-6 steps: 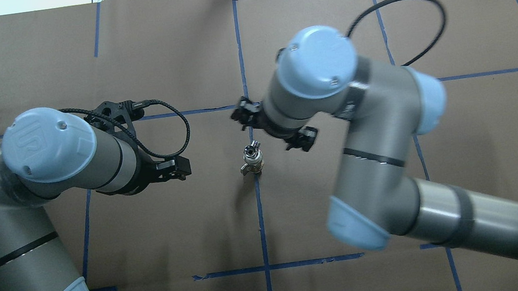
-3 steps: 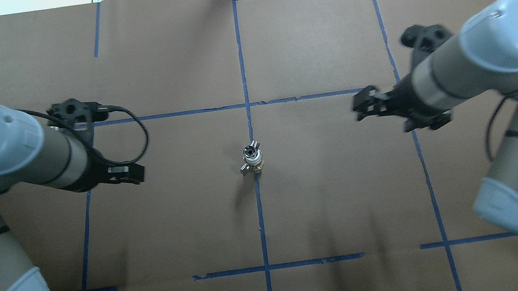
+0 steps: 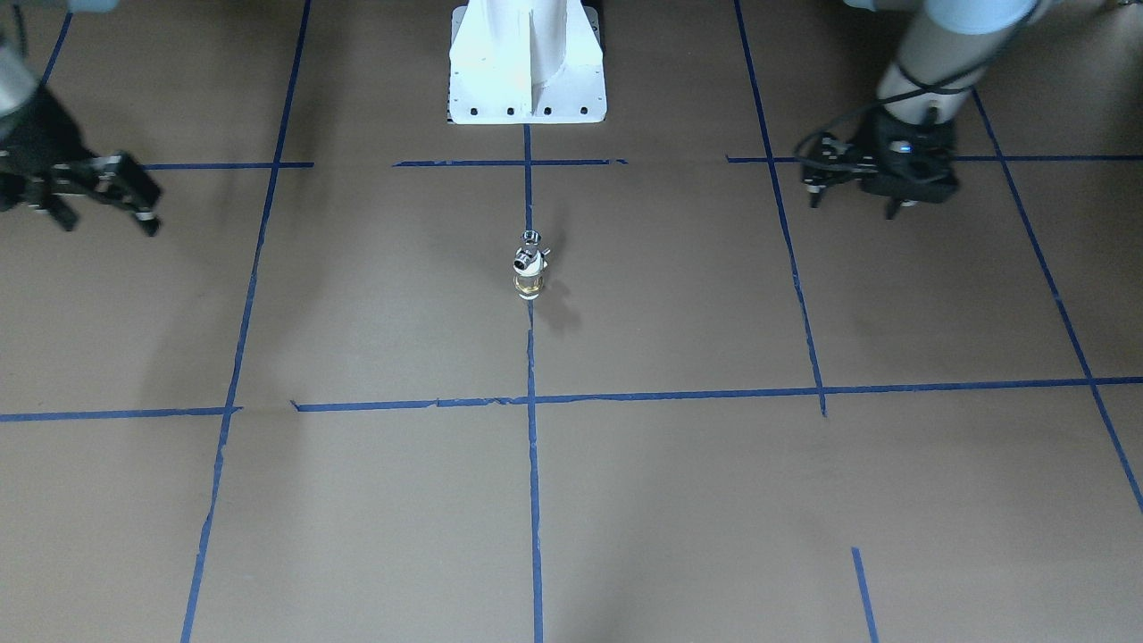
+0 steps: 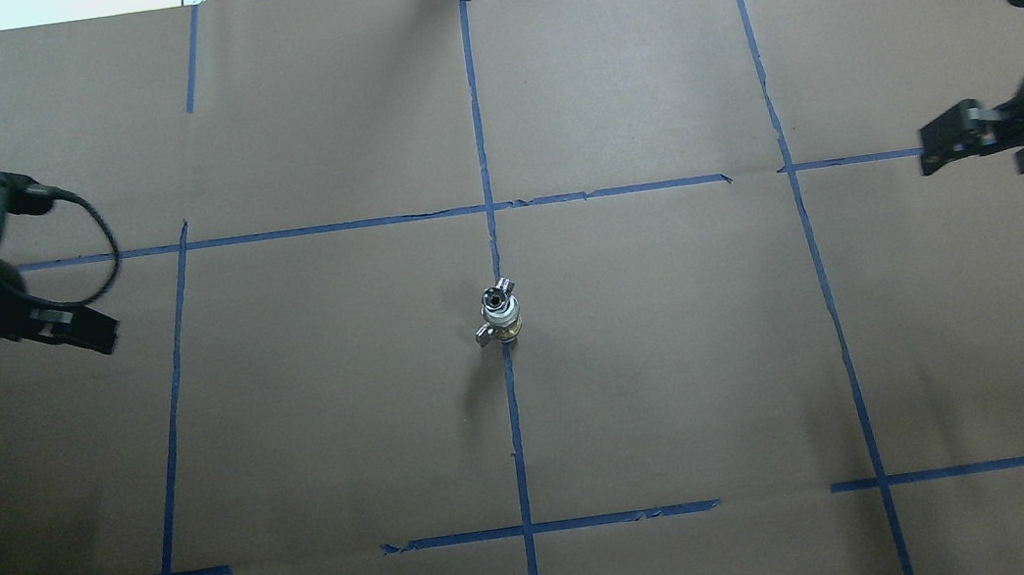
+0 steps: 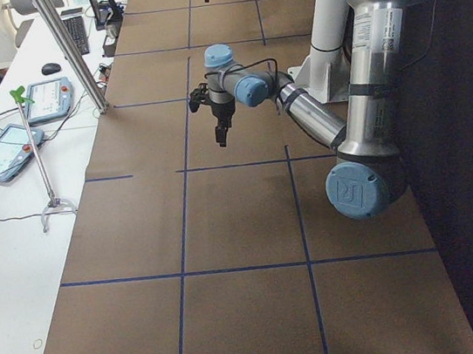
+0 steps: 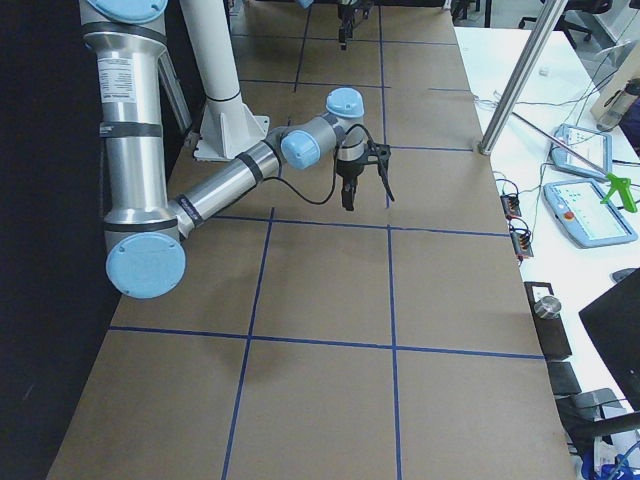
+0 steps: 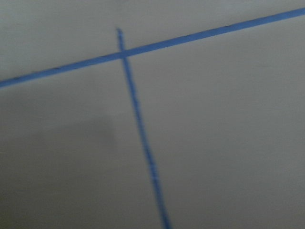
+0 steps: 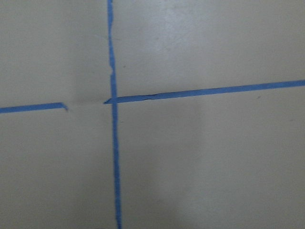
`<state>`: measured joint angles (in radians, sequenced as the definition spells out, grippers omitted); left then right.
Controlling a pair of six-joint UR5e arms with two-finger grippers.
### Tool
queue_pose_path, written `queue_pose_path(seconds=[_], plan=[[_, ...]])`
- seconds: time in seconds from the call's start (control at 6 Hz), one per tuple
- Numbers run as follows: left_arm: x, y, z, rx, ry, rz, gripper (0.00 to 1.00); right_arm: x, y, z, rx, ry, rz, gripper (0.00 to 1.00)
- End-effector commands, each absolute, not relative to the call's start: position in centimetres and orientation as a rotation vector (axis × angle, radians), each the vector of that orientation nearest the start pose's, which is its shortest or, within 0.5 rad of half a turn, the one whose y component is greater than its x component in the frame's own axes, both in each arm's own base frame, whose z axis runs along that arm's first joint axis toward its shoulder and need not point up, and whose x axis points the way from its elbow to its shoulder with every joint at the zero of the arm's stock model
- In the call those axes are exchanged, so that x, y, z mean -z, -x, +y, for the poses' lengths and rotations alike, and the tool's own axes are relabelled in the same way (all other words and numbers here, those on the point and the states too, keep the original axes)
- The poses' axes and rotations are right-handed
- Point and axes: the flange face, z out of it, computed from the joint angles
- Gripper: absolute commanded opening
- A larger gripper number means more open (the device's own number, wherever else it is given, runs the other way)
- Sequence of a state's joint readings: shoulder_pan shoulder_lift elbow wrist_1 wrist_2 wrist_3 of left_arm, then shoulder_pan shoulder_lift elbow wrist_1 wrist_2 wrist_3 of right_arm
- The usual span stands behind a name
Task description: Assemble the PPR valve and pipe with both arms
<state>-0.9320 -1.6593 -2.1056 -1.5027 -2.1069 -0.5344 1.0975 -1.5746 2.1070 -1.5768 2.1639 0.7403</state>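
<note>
Two pincers hang over the outer ends of your worktop (image 4: 664,386), well apart from each other and from the task's piece.

The valve (image 4: 501,314) stands upright on the brown paper at the middle of the worktop, right on the centre line of blue tape (image 4: 514,426), between the two cross lines. You see a brass-coloured lower part, a silvery upper part and a small lever sticking out at its side. It is too small for you to tell whether a pipe is joined to it. Nothing touches it.

The left pincer (image 3: 853,189) hovers above the worktop at the robot's left end, between the two cross lines of tape. Its two fingers stand apart and grip nothing, and a black cable (image 4: 103,244) loops from the wrist.

The right pincer (image 3: 100,201) hovers at the robot's right end, at about the same depth of the worktop. Its fingers are also spread and it carries nothing. In the overhead view its tips point inward, toward the middle.

Each wrist camera shows you only brown paper crossed by blue tape; the left one is blurred. In both side views the near arm reaches out over the worktop with its pincer pointing down.
</note>
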Motion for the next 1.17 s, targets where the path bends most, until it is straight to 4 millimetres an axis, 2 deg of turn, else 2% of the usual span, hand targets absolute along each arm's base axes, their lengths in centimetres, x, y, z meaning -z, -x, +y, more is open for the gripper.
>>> queue_pose_path(seconds=[0.0,0.17,0.33,0.5,0.67,0.83,1.0], plan=[[-44.3,-10.4,-44.8,-0.336,-0.172,0.763,1.0,-50.8,4.6,-45.7,0.087,-0.095,-0.753,1.0],[-48.4,-5.5,-44.5,-0.367,-0.176,0.775,1.0,-57.8,-0.8,-45.7,0.192,-0.105,-0.728,1.0],[-52.5,-1.8,-44.4,-0.406,-0.184,0.754,1.0,-61.9,-5.4,-45.1,0.205,-0.114,-0.754,1.0],[-57.5,1.7,-44.7,-0.422,-0.173,0.791,1.0,-63.4,-7.4,-43.2,0.189,-0.119,-0.781,1.0],[-59.8,2.9,-44.5,-0.404,-0.159,0.841,1.0,-64.2,-8.4,-41.7,0.217,-0.12,-0.781,1.0],[-60.3,3.2,-44.5,-0.381,-0.142,0.835,1.0,-64.3,-8.3,-40.2,0.227,-0.099,-0.784,1.0],[-61.7,3.4,-43.9,-0.3,-0.085,0.837,1.0,-64.9,-8.1,-39.9,0.215,-0.076,-0.787,1.0]])
